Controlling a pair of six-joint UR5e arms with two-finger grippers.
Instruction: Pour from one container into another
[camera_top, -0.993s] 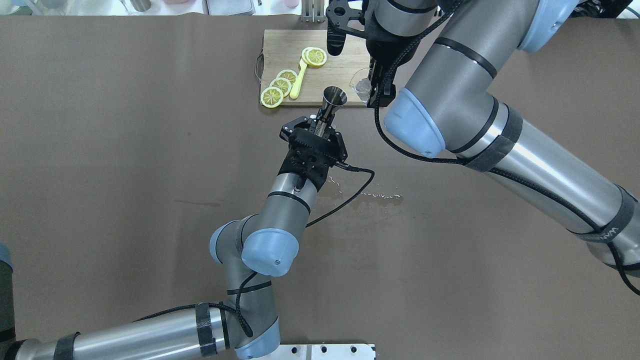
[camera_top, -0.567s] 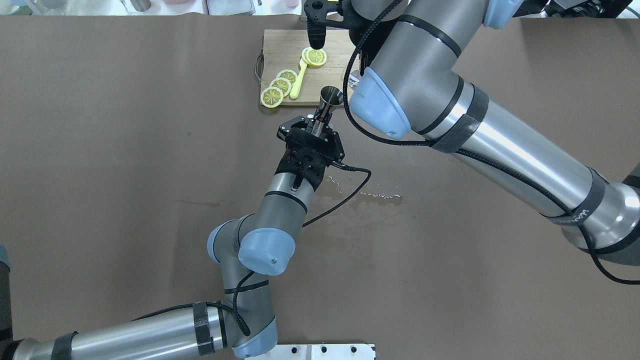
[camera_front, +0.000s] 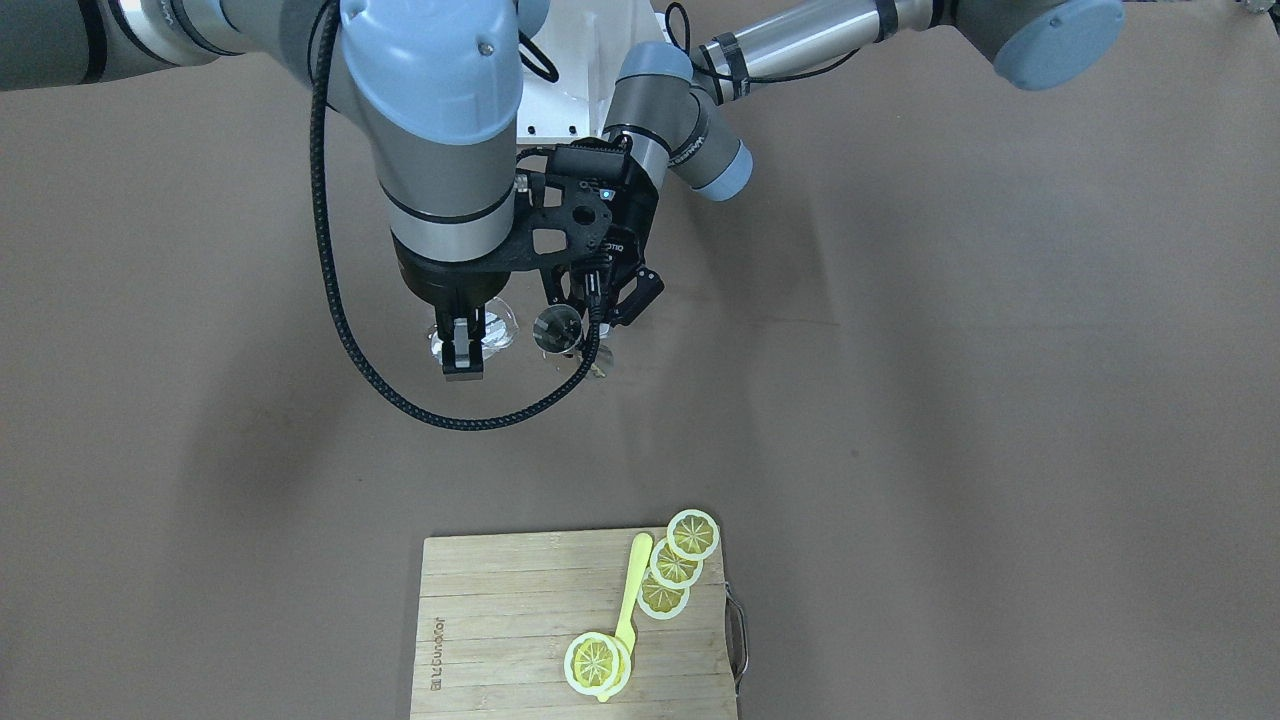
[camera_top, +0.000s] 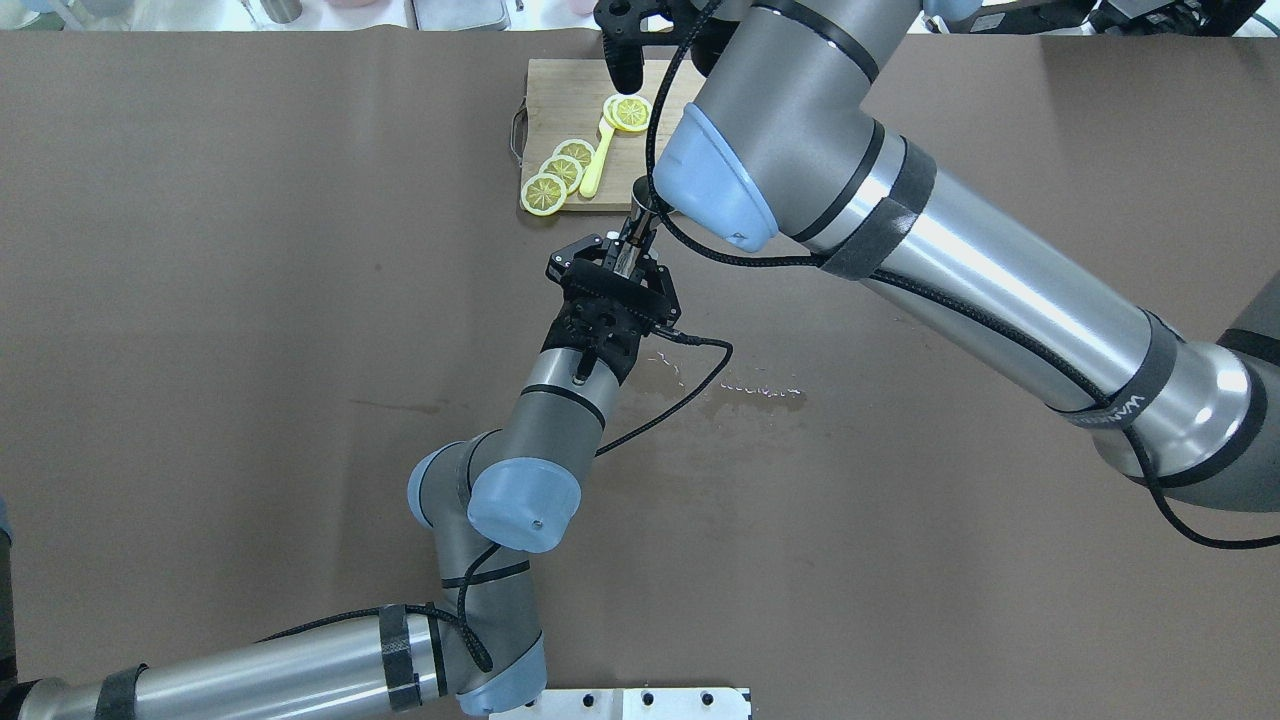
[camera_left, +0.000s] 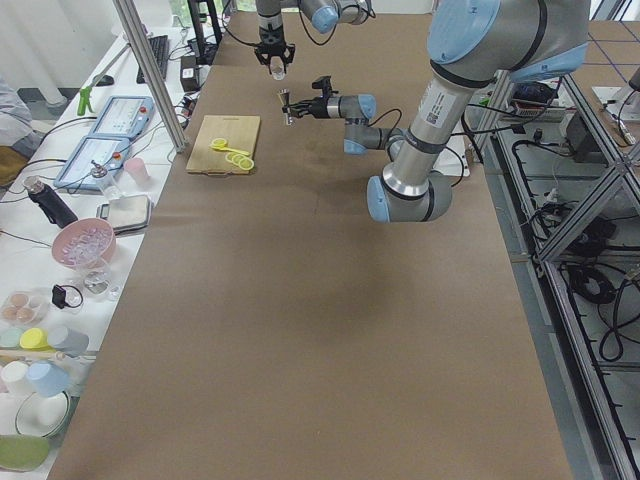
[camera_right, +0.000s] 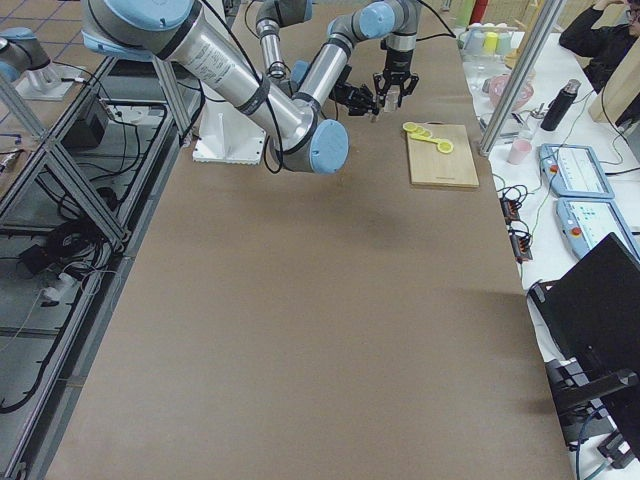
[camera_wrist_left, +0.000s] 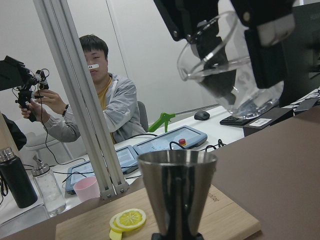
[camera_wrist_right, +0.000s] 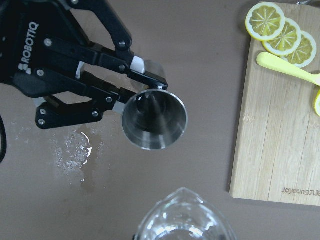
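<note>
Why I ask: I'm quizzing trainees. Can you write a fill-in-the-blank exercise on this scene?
1. The right hand holds the clear glass cup ____ than the steel jigger gripped by the left hand.
2. The wooden cutting board carries ____ lemon slices.
3. The spoon lying on that board is ____ in colour.
Missing words: higher; four; yellow.

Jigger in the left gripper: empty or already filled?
Appears empty. Looking down into the jigger from the right wrist view, bare shiny steel shows to its narrow bottom, with no liquid surface visible.
</note>
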